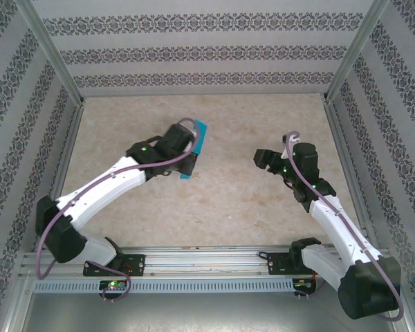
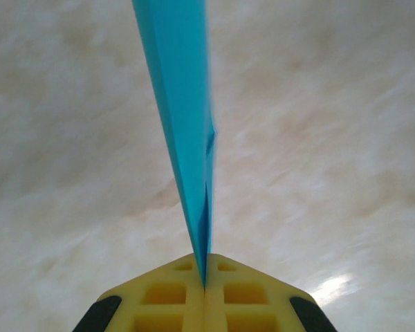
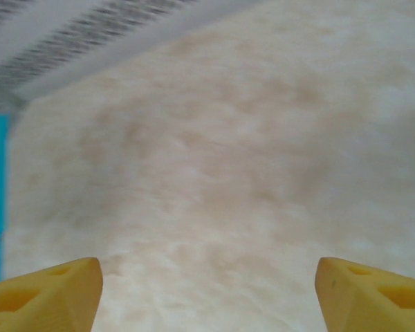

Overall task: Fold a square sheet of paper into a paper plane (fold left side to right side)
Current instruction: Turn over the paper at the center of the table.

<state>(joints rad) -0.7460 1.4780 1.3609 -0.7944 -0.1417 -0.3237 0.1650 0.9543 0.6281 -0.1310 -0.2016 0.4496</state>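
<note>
Since the blue paper point(image 2: 183, 124) is already creased into a narrow, tapering, layered strip, most of the folding looks done. Whether the wings are finished I cannot tell, and setting the plane down seems to be what is left. It sits left of centre, apparently raised off the worktop point(image 1: 221, 200), clenched edge-on in the left pincer point(image 2: 205, 277). Well apart on the right, the right pincer point(image 3: 207, 283) stands wide open, holding and touching nothing.
</note>
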